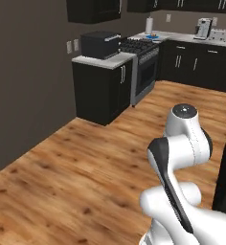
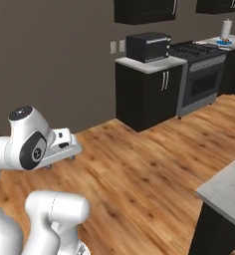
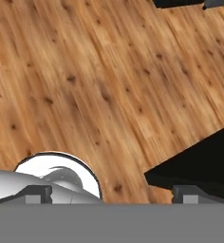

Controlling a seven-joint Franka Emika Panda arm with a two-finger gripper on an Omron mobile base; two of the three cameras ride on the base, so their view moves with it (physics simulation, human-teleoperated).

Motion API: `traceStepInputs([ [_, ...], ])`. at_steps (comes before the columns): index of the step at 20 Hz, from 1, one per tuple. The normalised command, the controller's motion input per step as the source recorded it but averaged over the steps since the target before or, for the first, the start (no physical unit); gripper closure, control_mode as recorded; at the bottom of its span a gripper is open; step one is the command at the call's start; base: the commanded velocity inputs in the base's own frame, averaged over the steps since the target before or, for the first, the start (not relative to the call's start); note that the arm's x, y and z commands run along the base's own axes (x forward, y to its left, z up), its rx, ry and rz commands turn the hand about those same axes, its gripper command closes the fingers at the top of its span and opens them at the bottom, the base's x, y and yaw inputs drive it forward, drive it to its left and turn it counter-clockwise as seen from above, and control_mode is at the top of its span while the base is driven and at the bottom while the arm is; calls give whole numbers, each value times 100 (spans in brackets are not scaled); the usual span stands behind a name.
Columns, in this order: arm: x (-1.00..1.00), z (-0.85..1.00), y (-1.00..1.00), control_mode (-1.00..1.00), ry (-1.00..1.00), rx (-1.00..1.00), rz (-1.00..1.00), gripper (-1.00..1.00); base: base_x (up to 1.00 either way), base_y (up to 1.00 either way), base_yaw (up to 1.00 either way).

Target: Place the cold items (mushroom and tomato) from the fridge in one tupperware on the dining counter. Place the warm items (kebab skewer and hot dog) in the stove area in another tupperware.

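Stood mid-room over bare wood floor (image 3: 109, 85), jaws spread wide, gripping nothing. Faced the stove (image 1: 142, 60) far ahead beside the bench (image 1: 103, 61); warm items probably there, too small to tell.

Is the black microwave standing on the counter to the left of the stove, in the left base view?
Yes, the microwave sits on the pale counter directly left of the stove.
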Motion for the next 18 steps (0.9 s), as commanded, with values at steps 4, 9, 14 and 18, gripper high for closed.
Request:
traceStepInputs([
  [4, 0, 0, 0, 100, 0, 0, 0, -100, 100, -14, -3],
  [9, 0, 0, 0, 100, 0, 0, 0, -100, 100, -23, -1],
  [14, 0, 0, 0, 100, 0, 0, 0, -100, 100, -38, 0],
  [18, 0, 0, 0, 100, 0, 0, 0, -100, 100, -47, 1],
])
